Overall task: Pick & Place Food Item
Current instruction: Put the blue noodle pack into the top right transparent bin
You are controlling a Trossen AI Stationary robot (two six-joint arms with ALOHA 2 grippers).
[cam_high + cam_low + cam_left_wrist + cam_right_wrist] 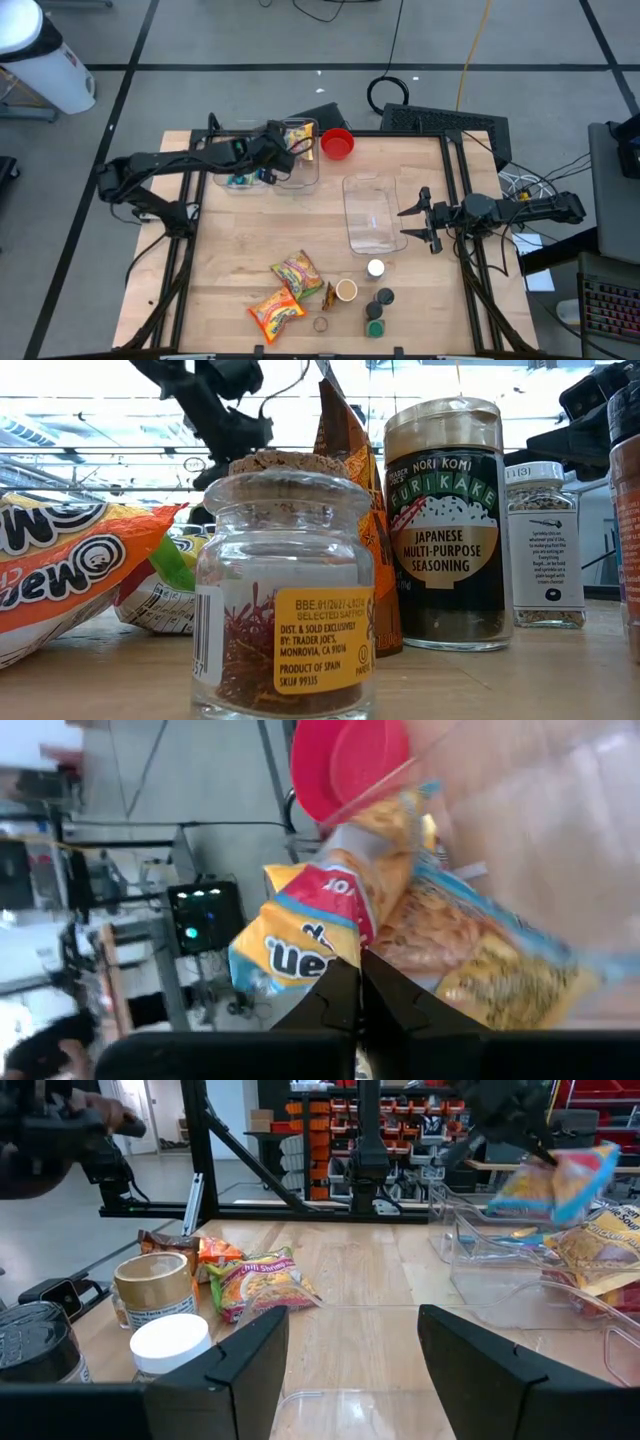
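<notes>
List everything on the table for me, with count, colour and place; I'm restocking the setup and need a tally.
noodle packets: two on the table, orange and green, near edge
held noodle packet: one, yellow-blue, above far-left bins
red bowl: one, far edge
clear bins: one centre-right, more far-left
jars and bottles: several, dark or white lids, near edge
left hand: shut on the held noodle packet
right hand: open, beside the centre-right bin
</notes>
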